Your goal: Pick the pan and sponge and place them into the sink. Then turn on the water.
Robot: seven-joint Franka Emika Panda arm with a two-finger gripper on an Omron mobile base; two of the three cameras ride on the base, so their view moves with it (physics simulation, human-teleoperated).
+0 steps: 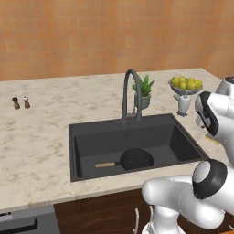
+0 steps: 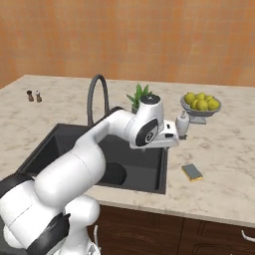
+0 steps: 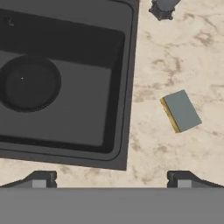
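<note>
While the small round black frying pan (image 1: 135, 158) with its straight light-brown wooden handle already lay in the large dark-grey rectangular sink (image 1: 87, 151), toward the front, the flat yellow sponge (image 3: 180, 110) with a grey-green top rested on the speckled beige stone table (image 3: 166, 144). Seen from the hand, it sat at about three o'clock, well apart from the basin's rounded rim. The claw (image 3: 111, 179) hung above with its dark tips spread wide and empty, apparently poised to descend on the sponge.

A: The counter (image 1: 41, 137) looks like polished beige marble, and the sink (image 1: 178, 141) is matt dark grey.

B: The pan (image 1: 136, 158) is matt black with a wooden handle; the sponge (image 3: 181, 110) has a grey top over yellow foam.
</note>
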